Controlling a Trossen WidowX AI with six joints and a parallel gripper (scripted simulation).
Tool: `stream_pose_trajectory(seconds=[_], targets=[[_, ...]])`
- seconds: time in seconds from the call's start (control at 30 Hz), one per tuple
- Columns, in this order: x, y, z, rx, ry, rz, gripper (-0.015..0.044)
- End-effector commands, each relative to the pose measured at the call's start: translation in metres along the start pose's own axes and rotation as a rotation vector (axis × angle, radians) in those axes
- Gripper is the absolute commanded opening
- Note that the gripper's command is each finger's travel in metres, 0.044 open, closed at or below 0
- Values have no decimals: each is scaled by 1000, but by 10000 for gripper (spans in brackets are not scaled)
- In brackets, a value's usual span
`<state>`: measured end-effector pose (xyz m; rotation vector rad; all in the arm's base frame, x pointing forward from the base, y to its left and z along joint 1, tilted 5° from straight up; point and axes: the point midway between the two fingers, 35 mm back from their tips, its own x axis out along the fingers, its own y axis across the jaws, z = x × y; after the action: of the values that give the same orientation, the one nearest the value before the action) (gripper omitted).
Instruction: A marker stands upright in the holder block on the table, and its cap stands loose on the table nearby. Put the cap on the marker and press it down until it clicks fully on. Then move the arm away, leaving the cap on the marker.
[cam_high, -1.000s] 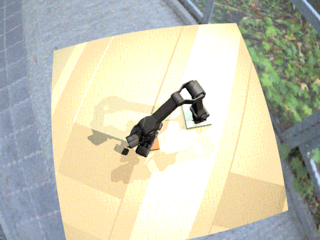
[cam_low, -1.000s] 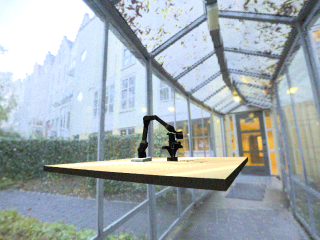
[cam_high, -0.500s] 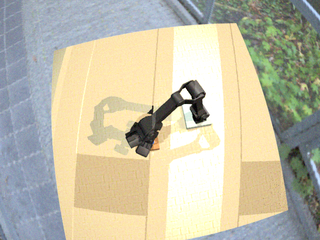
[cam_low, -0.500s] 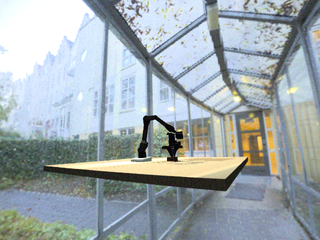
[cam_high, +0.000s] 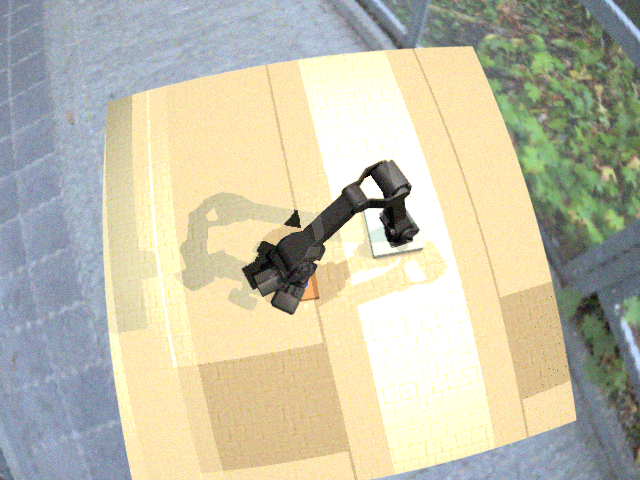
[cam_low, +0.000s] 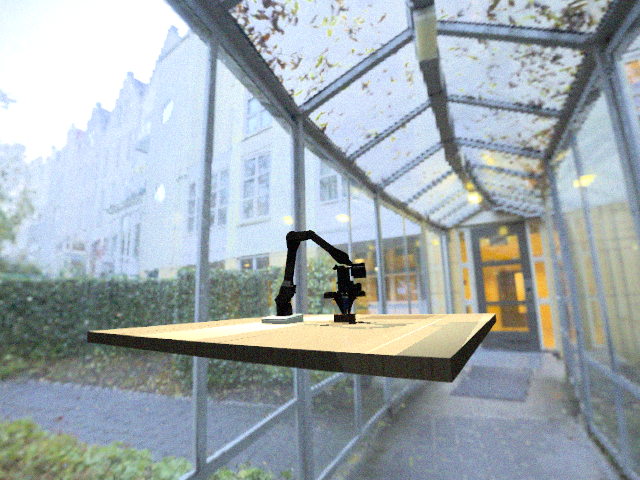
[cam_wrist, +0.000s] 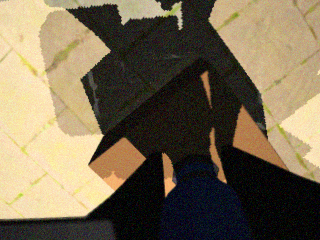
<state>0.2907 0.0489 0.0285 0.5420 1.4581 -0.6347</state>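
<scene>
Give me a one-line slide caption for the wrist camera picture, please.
Gripper shut on the dark blue cap, poised directly above the orange holder block on the pale tiled table.

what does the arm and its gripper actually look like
The arm is matte dark grey to black: boxy links joined by rounded cylinder joints, rising from a pale square base plate. The gripper is blocky and black with flat parallel fingers. No cables or markings show.
</scene>
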Motion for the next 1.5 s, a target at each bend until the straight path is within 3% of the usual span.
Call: stream_pose_trajectory(seconds=[0.0,0.4,0.97,1.03,1.17,1.3,1.47], targets=[[8,-3,-1,-4,7,-11,0],[8,-3,-1,-4,7,-11,0],[0,0,0,0,0,0,440],[-10,2,1,0,-1,3,440],[-67,6,2,-1,-5,19,440],[-78,6,2,-1,-5,22,440],[-89,5,-3,-355,2,4,309]])
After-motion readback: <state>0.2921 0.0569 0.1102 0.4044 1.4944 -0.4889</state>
